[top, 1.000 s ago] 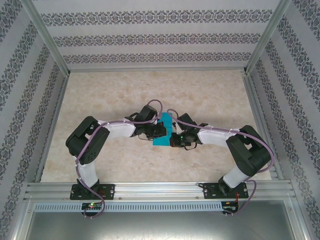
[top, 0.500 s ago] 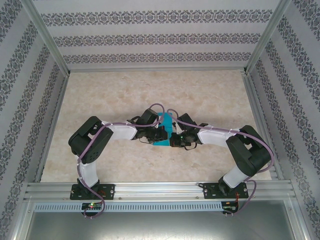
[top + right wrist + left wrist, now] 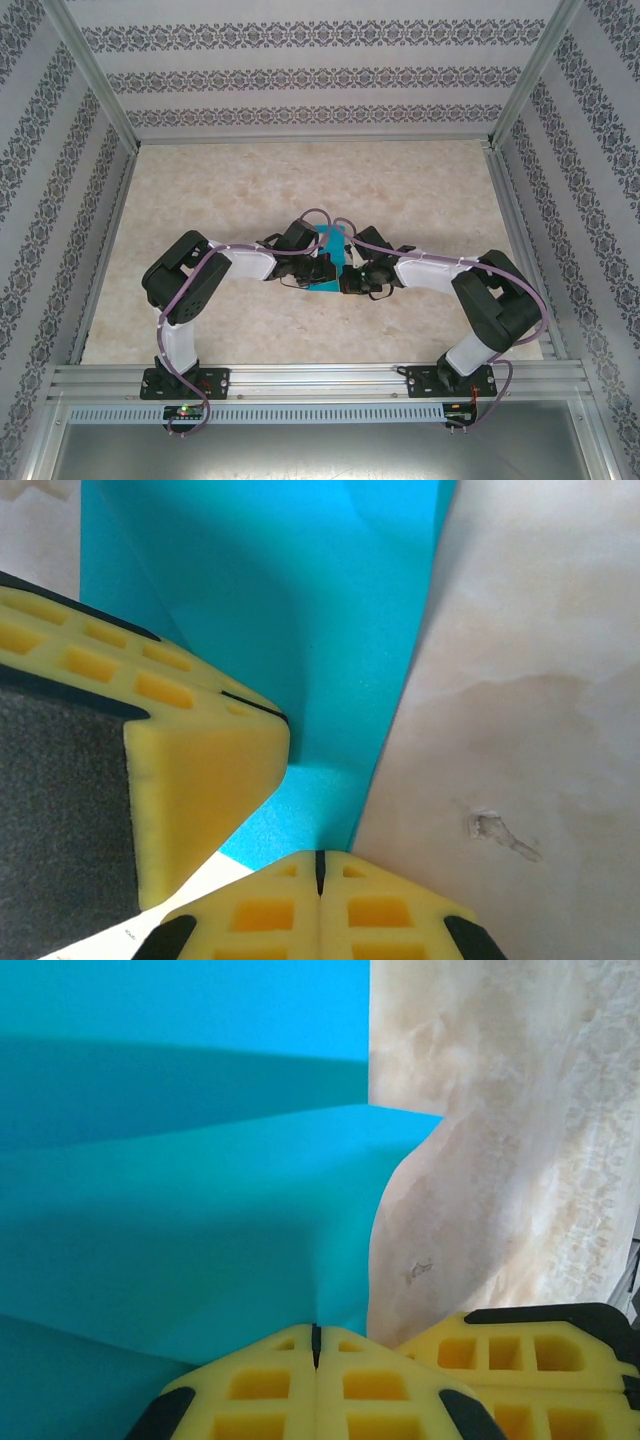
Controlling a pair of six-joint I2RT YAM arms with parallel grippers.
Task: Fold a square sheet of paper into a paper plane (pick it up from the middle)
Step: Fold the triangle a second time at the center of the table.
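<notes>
While they meet over the counter [image 3: 250,180], the left end effector [image 3: 315,1335] and right end effector [image 3: 320,865] are both clenched shut, tips touching the partly folded teal paper [image 3: 180,1210].

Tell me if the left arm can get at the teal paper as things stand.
Likely yes: the left hand is shut right at the edge of the paper, apparently pinching it. The right hand, close beside, does not block it.
</notes>
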